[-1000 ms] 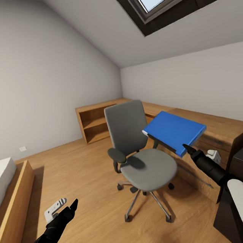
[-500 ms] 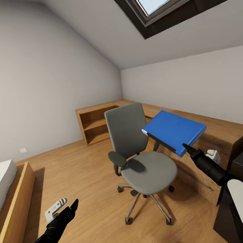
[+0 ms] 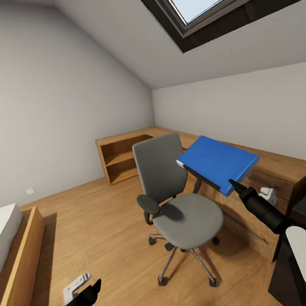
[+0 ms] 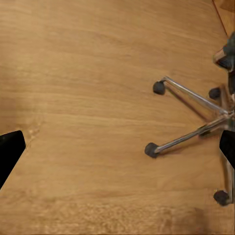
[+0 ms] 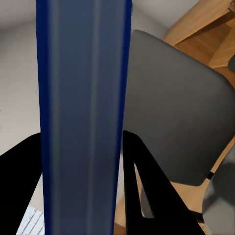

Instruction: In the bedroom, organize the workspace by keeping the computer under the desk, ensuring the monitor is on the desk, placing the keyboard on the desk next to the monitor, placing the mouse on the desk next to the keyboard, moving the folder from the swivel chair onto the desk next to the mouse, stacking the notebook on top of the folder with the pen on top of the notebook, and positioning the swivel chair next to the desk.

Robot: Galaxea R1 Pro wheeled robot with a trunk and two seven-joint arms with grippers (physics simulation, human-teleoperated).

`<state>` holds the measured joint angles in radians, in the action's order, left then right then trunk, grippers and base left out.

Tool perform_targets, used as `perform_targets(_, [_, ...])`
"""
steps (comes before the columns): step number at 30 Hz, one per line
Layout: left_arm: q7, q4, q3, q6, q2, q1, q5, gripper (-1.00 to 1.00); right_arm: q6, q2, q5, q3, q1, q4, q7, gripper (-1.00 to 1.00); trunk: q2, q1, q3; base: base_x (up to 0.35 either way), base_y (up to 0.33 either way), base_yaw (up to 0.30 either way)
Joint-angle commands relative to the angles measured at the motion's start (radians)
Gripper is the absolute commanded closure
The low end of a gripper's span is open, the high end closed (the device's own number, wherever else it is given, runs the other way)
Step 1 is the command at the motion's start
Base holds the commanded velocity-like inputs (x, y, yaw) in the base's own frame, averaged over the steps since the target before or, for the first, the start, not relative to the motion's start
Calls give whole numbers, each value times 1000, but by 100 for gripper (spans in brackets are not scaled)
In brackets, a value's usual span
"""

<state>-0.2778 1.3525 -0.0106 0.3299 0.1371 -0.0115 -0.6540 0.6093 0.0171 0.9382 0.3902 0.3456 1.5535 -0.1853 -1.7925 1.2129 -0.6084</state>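
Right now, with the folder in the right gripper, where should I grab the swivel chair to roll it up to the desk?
Probably the top edge of the swivel chair backrest, approached from behind with the free left gripper. It is a thin upright slab. The right gripper holds the blue folder.

- The wooden floor (image 3: 100,227) carries the swivel chair (image 3: 176,203), whose castors (image 4: 151,149) rest directly on the boards.
- A long wooden desk (image 3: 280,167) stands on the floor along the far wall, just beside the chair.
- An open wooden shelf unit (image 3: 122,159) stands in the far corner, joined to the desk's end.
- A wood-framed bed (image 3: 14,253) sits on the floor at the near left edge.
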Motion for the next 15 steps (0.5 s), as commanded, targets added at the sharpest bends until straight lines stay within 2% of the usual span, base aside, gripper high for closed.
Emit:
perform_targets(1, [-7, -59, -1, -1, 1, -1, -9, -100, 7, 2, -1, 3, 1, 0, -3, 100, 7, -4, 2, 0, 0, 0])
perform_targets(3, [-5, -150, -3, -27, 1, -1, -1, -100, 7, 2, 2, 3, 1, 1, -3, 100, 21, -12, 9, 0, 0, 0])
perform_targets(5, [-4, -198, -7, -52, 0, -1, 10, -100, 7, 2, 6, 3, 1, 1, -3, 100, 35, -19, 15, 0, 0, 0])
perform_targets(6, [-4, -250, -16, -83, 0, -1, 29, -100, 7, 2, 13, 4, 1, 1, -3, 100, 42, -23, 18, 0, 0, 0])
perform_targets(9, [-3, -458, -73, -160, -6, -1, 106, -100, 4, 2, 30, 3, 1, 1, -2, 100, 63, -35, 27, 0, 0, 0])
perform_targets(11, [-2, -537, -88, -188, -19, -1, 132, -100, 2, 3, 34, 3, 1, 0, -2, 100, 77, -42, 34, 0, 0, -12])
perform_targets(15, [-1, -600, -101, -241, -35, -1, 154, -100, -1, 4, 38, 3, 1, 0, -1, 100, 105, -58, 46, 0, 0, -124])
